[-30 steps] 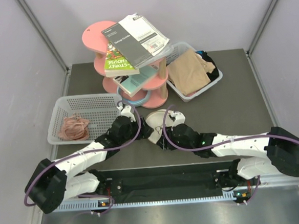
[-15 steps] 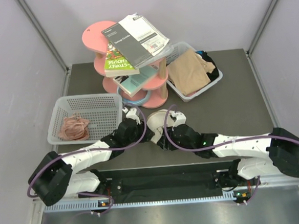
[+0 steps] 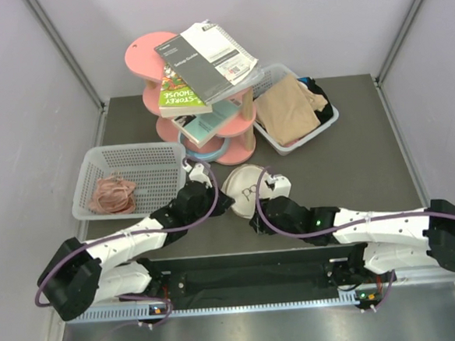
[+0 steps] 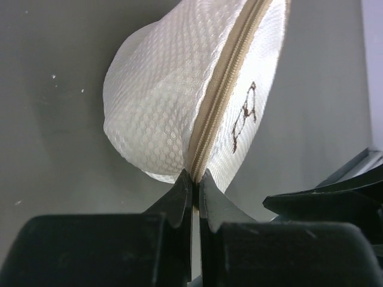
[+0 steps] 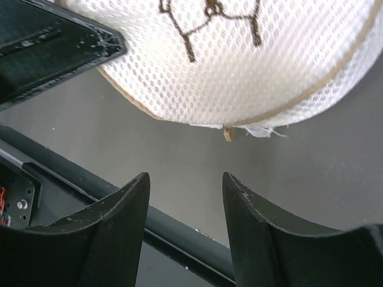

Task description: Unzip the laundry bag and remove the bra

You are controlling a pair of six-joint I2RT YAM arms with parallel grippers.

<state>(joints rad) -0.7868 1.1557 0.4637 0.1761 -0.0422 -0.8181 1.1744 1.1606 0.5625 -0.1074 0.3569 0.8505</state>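
Note:
The laundry bag [image 3: 241, 190], a round cream mesh pouch with a black bra outline, sits mid-table between both arms. In the left wrist view the bag [image 4: 173, 101] stands on edge, its tan zipper [image 4: 222, 89] running toward me. My left gripper [image 4: 195, 177] is shut on the bag's rim at the zipper's near end. My right gripper [image 5: 187, 179] is open just short of the bag [image 5: 239, 66], with nothing between its fingers. A small tan zipper tab [image 5: 228, 133] hangs from the rim above them. The bra outline is visible.
A white mesh basket [image 3: 145, 158] holding a pinkish-brown bundle [image 3: 112, 194] stands at the left. Behind the bag is a pink tiered stand [image 3: 145, 55] with books. A tray [image 3: 327, 120] with tan cloth [image 3: 286, 112] sits back right. The table's front rail [image 5: 179, 230] lies under my right gripper.
My left gripper has moved in to the bag's rim and shut on it, and the bag now stands tilted up. My right arm has drawn back a little.

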